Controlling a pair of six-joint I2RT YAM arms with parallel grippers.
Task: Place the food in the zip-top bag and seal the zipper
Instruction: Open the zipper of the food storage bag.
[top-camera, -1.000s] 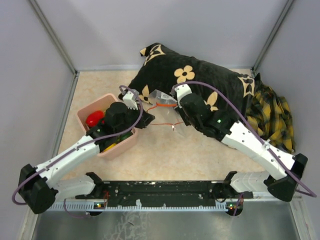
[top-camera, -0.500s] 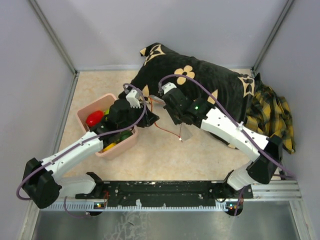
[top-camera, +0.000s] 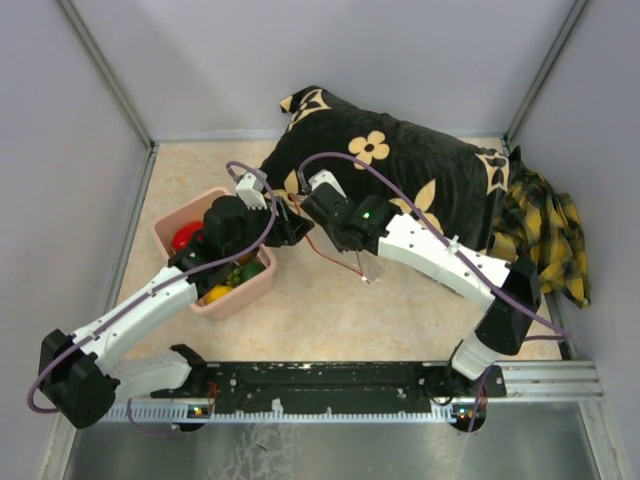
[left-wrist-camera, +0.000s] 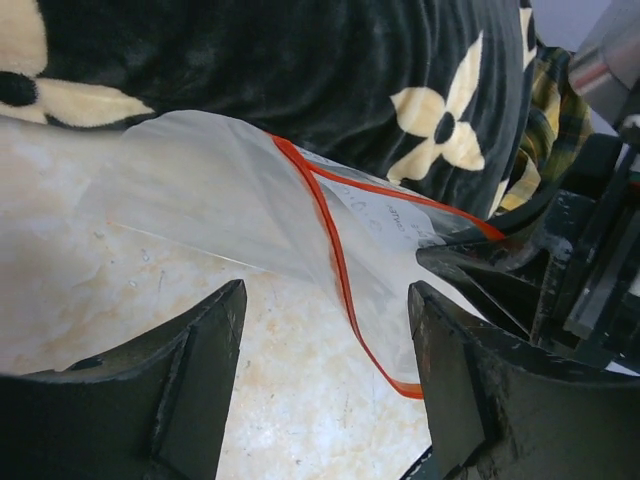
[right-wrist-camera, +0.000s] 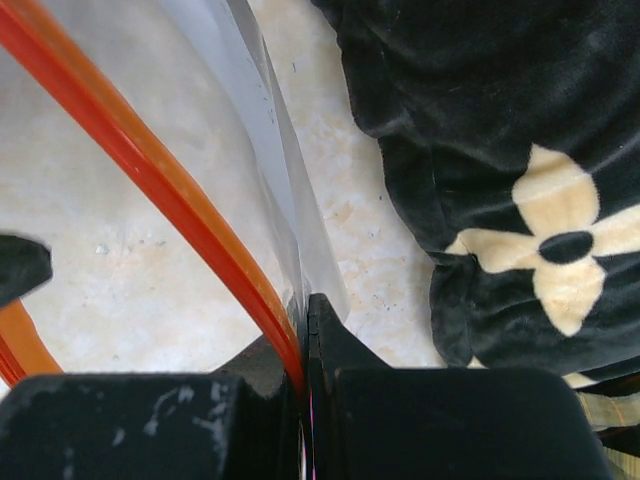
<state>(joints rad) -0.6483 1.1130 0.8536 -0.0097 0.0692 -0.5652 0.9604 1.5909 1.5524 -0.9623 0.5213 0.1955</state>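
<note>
The clear zip-top bag (left-wrist-camera: 220, 200) hangs off the tabletop between my two grippers, its red-orange zipper (left-wrist-camera: 335, 250) curving down across it. My right gripper (right-wrist-camera: 305, 320) is shut on the bag's zipper edge (right-wrist-camera: 160, 170), holding the film up. My left gripper (left-wrist-camera: 325, 345) is open, its fingers on either side of the bag's lower zipper loop, gripping nothing. The food sits in the pink tub (top-camera: 170, 225) under the left arm: a red piece (top-camera: 185, 238), a green one (top-camera: 247, 270) and a yellow one (top-camera: 216, 293). Much of the bag is hidden by the grippers in the top view.
A black cushion with cream flowers (top-camera: 400, 165) lies just behind the bag. A yellow plaid cloth (top-camera: 545, 235) is bunched at the right. Grey walls close in the left, back and right sides.
My left gripper has opened and let go of the bag's edge. The right arm has swung left with the bag, close to the left gripper.
</note>
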